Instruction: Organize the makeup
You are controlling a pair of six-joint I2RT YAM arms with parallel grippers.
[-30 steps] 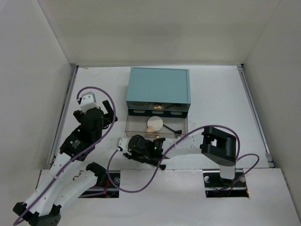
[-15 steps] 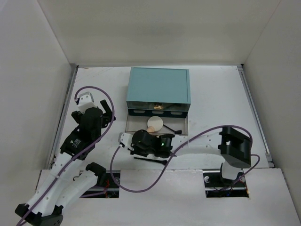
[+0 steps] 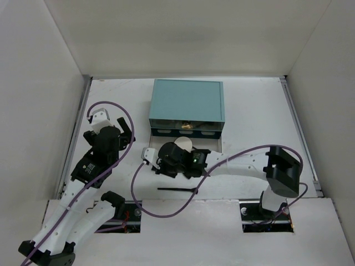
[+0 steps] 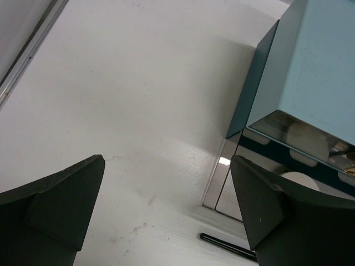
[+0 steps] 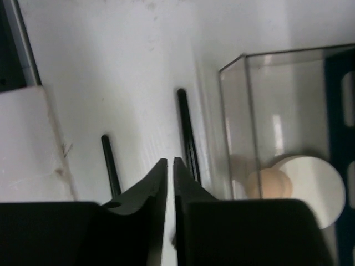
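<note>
The drawer box (image 3: 187, 105) is sitting at the back of your table (image 3: 255, 116), its drawer (image 3: 218, 148) sticking out in front. Puff (image 5: 310, 185) and sponge (image 5: 268, 183) are lying side by side in it; a brush (image 3: 177, 190) is lying on the table just before it.

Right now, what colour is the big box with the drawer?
The big rectangular drawer box is teal, a pale blue-green; the top external view shows it best.

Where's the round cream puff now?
Top view: the round cream puff lies centre-table in the pulled-out clear drawer of the teal box, beside the peach egg-shaped sponge, just beyond the right gripper.
</note>
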